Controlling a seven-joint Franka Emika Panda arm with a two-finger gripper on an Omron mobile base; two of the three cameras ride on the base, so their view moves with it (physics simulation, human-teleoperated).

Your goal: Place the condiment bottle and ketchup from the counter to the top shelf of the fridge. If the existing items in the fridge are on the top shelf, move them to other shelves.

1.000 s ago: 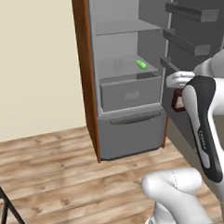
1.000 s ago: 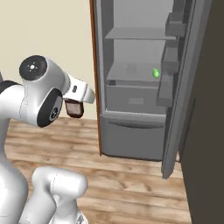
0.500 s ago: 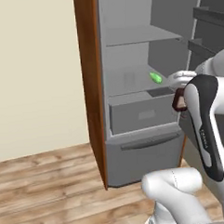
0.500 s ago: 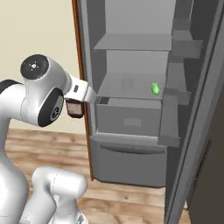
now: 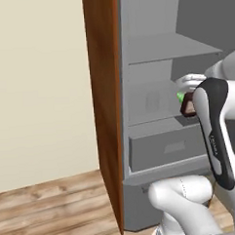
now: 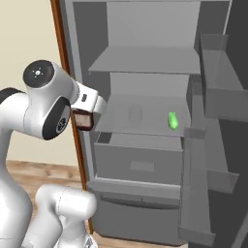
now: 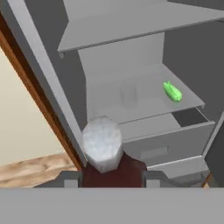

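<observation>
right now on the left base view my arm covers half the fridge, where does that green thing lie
observer: the green thing lies near the right end of the shelf just above the drawer, one level below the upper shelf
operator: are the fingers holding anything
observer: yes, in the hand view the fingers are shut on a dark red-brown bottle with a pale grey cap

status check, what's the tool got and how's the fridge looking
Tool shut on ketchup, short of the open fridge. Top shelf bare. Green item on shelf below, not blocking.
</observation>
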